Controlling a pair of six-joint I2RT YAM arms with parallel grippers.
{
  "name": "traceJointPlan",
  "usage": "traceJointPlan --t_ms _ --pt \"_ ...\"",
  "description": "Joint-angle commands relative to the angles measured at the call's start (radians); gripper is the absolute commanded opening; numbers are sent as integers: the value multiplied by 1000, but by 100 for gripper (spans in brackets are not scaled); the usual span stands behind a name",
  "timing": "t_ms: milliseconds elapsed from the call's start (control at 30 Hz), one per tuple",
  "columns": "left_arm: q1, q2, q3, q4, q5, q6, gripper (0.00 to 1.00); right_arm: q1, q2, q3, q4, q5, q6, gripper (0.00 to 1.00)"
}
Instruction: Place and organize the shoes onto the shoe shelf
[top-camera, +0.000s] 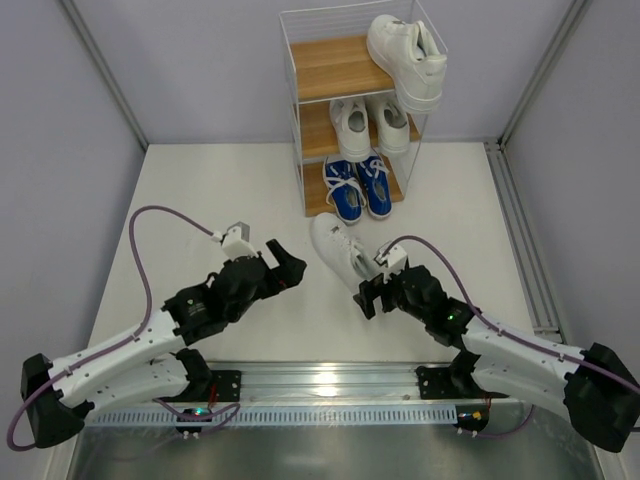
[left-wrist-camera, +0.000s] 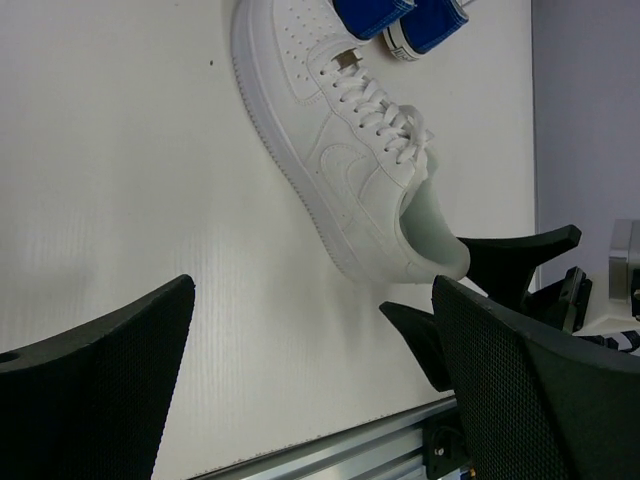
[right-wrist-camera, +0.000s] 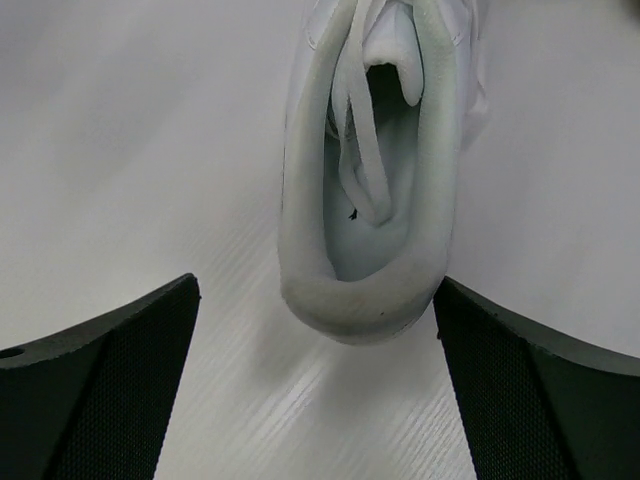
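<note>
One white sneaker (top-camera: 339, 249) lies on the table in front of the shoe shelf (top-camera: 325, 65), toe toward the shelf. My right gripper (top-camera: 372, 287) is open just behind its heel. In the right wrist view the heel (right-wrist-camera: 365, 290) sits just ahead of the open right gripper (right-wrist-camera: 315, 350), untouched. My left gripper (top-camera: 288, 265) is open and empty to the sneaker's left. In the left wrist view the left gripper (left-wrist-camera: 315, 350) faces the sneaker (left-wrist-camera: 345, 165). The shelf holds a white shoe (top-camera: 408, 55) on top overhanging the right edge, a white pair (top-camera: 368, 125) in the middle, and a blue pair (top-camera: 358, 185) at the bottom.
The white table (top-camera: 200, 200) is walled by grey panels on the left, right and back. A metal rail (top-camera: 330, 385) runs along the near edge between the arm bases. The top shelf board's left half is bare.
</note>
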Motion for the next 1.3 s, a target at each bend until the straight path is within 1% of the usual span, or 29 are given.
traceJointPlan --t_ms 0,33,67,133,167,300,467,533,567,600,633,667,700,733,833,867,933,1033,1067,1133,1167,1200,1267 --pt "-3 -43 -31 8 -70 45 100 -6 97 58 138 -187 -64 100" --pt "-1 -53 -35 2 -74 44 100 -8 119 60 149 -187 -62 99" --pt "-1 -60 -45 -3 -77 44 100 -8 161 61 158 -149 -61 98" --pt "-1 -82 -51 -19 -90 47 100 -9 189 57 198 -103 -58 98" --pt "-1 -89 -57 -22 -95 47 100 -11 214 52 210 -36 -58 98" --pt "-3 -126 -74 -42 -112 48 100 -22 251 46 287 43 -62 96" --pt "-3 -163 -91 -56 -127 47 100 -57 294 52 344 80 -42 88" --pt "-1 -168 -92 -65 -129 47 100 -78 323 63 344 44 -39 69" --pt "-1 -171 -92 -68 -132 45 100 -89 334 75 332 34 -32 56" --pt "-1 -171 -91 -76 -133 47 100 -94 350 80 327 12 -29 35" --pt "-3 -172 -91 -78 -135 45 100 -95 357 84 323 -2 -29 24" --pt "-1 -174 -91 -79 -135 47 100 -97 361 86 323 -14 -29 17" --pt "-1 -175 -91 -82 -137 47 100 -98 364 86 323 -26 -26 13" --pt "-1 -175 -91 -85 -138 47 100 -98 363 84 321 -49 -24 4" --pt "-1 -180 -92 -88 -141 47 100 -98 341 80 301 -68 -15 4" --pt "-3 -180 -92 -88 -141 47 99 -98 308 75 284 -119 -13 4" --pt "-1 -183 -91 -92 -146 47 100 -98 260 72 249 -147 -13 4" --pt "-1 -186 -89 -95 -153 48 100 -98 122 80 133 -170 -10 4" --pt "-1 -189 -89 -98 -158 50 100 -97 37 81 61 -181 -10 4" --pt "-3 -192 -89 -96 -166 51 100 -97 -52 89 -11 -187 -16 4" --pt "-1 -191 -91 -93 -169 53 100 -97 -104 104 -88 -186 -21 4" --pt "-3 -191 -91 -90 -169 54 99 -98 -184 113 -116 -181 -25 4" --pt "-1 -183 -91 -84 -172 62 100 -98 -258 165 -234 -149 -33 4"
